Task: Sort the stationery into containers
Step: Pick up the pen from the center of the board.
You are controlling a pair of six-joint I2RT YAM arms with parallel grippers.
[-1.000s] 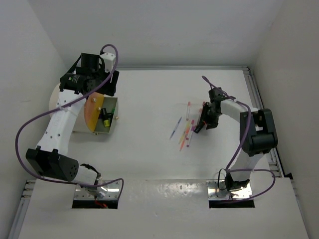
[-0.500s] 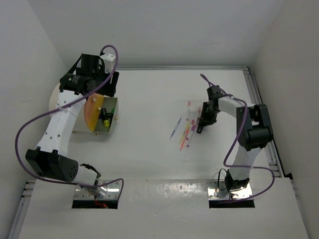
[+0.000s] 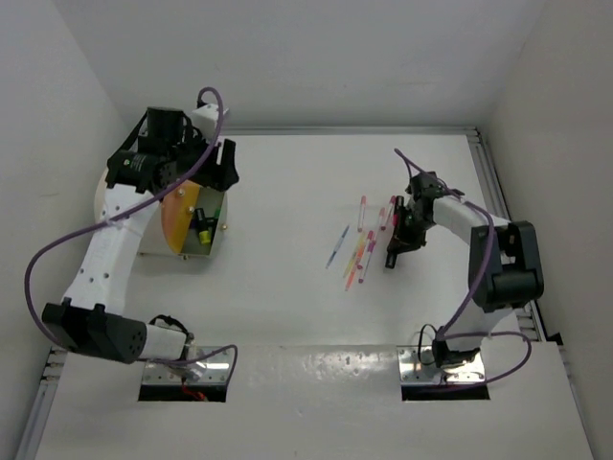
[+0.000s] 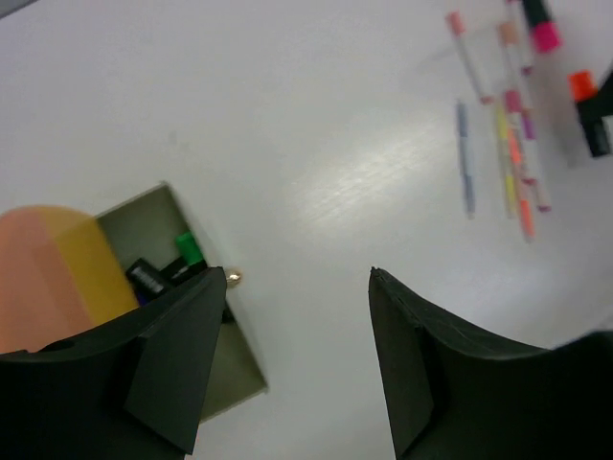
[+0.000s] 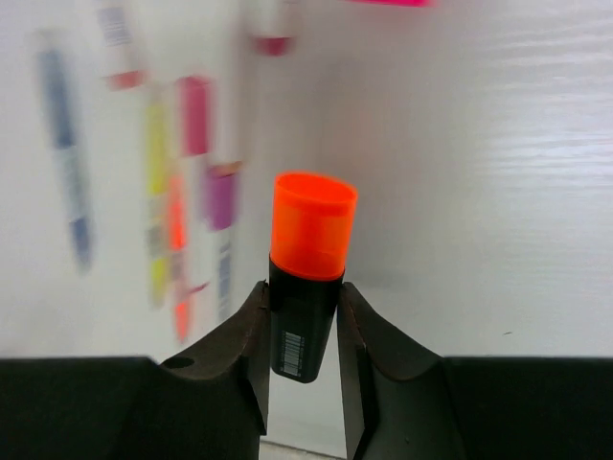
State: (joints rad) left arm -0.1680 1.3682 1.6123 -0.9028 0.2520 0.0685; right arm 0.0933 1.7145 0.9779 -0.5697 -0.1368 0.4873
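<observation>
Gripped one orange-capped highlighter (image 5: pixel 306 278) in right tool (image 5: pixel 303 297); found left tool (image 4: pixel 297 278) open (nothing in it); counted one blue pen (image 3: pixel 337 246) at right tool's 9 o'clock, one green-capped highlighter (image 4: pixel 189 249) in bin (image 4: pixel 144 225).

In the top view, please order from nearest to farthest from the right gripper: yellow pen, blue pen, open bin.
1. Yellow pen, just left of the right gripper holding the orange highlighter.
2. Blue pen, farther left.
3. Open bin, far left.
</observation>
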